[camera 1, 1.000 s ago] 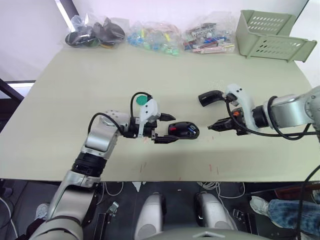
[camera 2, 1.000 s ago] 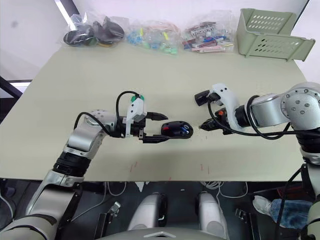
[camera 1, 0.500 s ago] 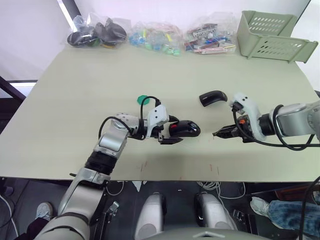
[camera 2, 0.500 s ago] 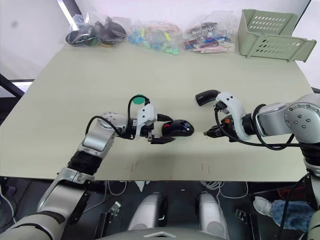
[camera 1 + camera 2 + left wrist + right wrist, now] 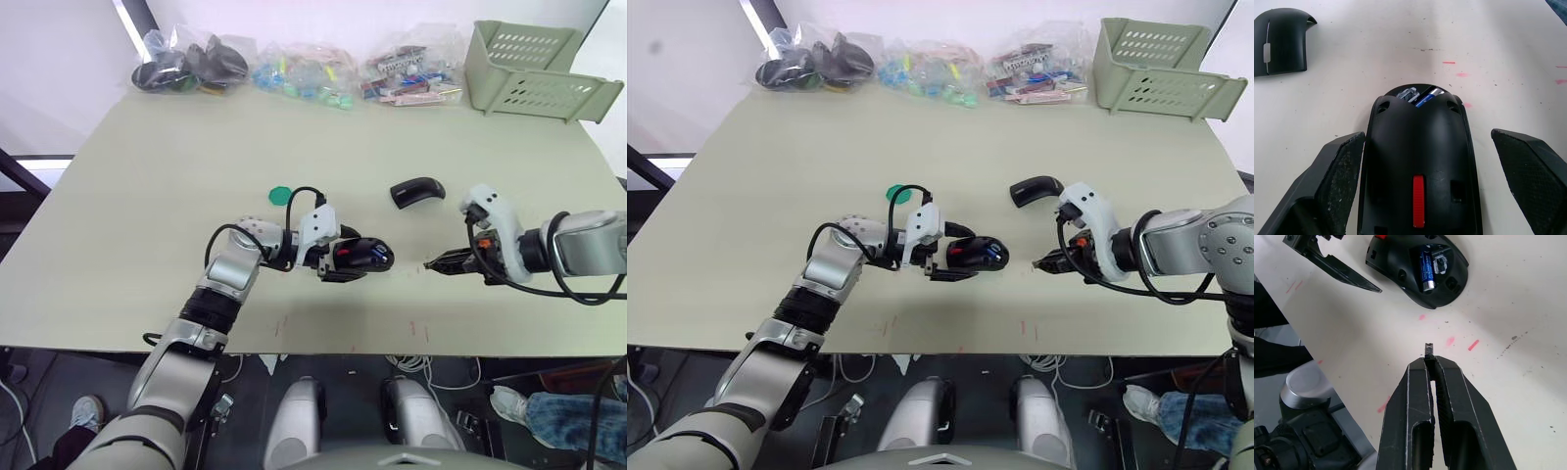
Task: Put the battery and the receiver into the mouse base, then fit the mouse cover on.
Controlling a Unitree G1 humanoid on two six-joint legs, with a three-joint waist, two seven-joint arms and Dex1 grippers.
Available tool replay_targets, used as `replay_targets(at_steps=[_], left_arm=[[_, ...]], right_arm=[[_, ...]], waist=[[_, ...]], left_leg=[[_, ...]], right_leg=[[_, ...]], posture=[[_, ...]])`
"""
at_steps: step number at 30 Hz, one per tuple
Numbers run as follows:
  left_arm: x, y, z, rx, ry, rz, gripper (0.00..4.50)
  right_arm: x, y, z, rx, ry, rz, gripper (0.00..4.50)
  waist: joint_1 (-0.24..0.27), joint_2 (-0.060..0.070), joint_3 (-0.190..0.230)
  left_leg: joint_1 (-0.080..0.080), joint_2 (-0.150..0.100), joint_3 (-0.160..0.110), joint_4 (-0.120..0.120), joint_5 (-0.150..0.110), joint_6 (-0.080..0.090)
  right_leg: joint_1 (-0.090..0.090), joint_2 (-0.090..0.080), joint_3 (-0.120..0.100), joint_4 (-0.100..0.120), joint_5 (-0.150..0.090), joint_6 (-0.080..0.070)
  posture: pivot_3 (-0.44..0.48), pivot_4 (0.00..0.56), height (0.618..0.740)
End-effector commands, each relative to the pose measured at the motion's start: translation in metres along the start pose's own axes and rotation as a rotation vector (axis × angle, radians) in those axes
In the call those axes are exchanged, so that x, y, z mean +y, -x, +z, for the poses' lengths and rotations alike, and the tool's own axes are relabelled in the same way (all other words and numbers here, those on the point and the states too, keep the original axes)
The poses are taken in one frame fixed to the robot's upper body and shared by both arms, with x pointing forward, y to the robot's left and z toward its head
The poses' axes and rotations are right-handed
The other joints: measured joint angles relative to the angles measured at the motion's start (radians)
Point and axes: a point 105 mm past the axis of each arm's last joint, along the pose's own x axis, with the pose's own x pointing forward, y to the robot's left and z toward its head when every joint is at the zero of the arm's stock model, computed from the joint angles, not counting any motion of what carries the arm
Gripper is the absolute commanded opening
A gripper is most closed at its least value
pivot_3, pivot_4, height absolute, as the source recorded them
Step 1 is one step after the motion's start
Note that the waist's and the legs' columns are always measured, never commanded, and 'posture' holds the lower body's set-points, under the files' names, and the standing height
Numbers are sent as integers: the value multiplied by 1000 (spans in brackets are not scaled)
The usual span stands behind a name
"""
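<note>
The left gripper (image 5: 345,262) has slid forward over the last second and now brackets the base (image 5: 361,256), fingers wide, one on each flank; the left wrist view shows a clear gap on one side and the other finger (image 5: 1334,171) close against the shell, contact uncertain. The right gripper (image 5: 431,264) has pulled back from the base and dropped only slightly, still high over the table, its fingers pinched almost together on the receiver (image 5: 1428,349), a tiny dark stub poking out past the tips. The camera has also shifted a little.

In my reading, the base is being steadied for insertion while the right arm lines up its approach. The battery (image 5: 1426,266) already lies in its bay, blue with a silver end, so one of the three steps looks done.

From the right fingertips, the base lies at about 9 o'clock in the head views, apart, with bare table between. The open bay faces the receiver side. The cover (image 5: 416,191) rests on the table at roughly 11 o'clock from the right gripper, near but not touching. A green disc (image 5: 281,195) sits behind the left arm.
</note>
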Motion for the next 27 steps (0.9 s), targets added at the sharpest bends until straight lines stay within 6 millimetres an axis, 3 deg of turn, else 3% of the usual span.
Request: replay_targets(at_steps=[1, 12, 25, 27], left_arm=[[5, 0, 6, -1, -55, 9, 4393], [13, -14, 9, 1, -76, -18, 4393], [12, -17, 4, 39, -94, -88, 4393], [10, -19, 3, 37, -88, -97, 3874]], right_arm=[[3, 9, 11, -46, 37, -8, 0], [2, 9, 14, -41, 46, -9, 0], [4, 9, 16, -47, 58, -5, 0], [5, 8, 17, -49, 61, -1, 0]], waist=[[0, 0, 0], [1, 0, 0], [1, 0, 0], [1, 0, 0]], left_leg=[[0, 0, 0, 0, 0, 0], [0, 0, 0, 0, 0, 0], [0, 0, 0, 0, 0, 0], [0, 0, 0, 0, 0, 0]], right_leg=[[0, 0, 0, 0, 0, 0], [0, 0, 0, 0, 0, 0], [0, 1, 0, 0, 0, 0], [0, 1, 0, 0, 0, 0]], posture=[[0, 150, 740], [0, 150, 740], [0, 150, 740], [0, 150, 740]])
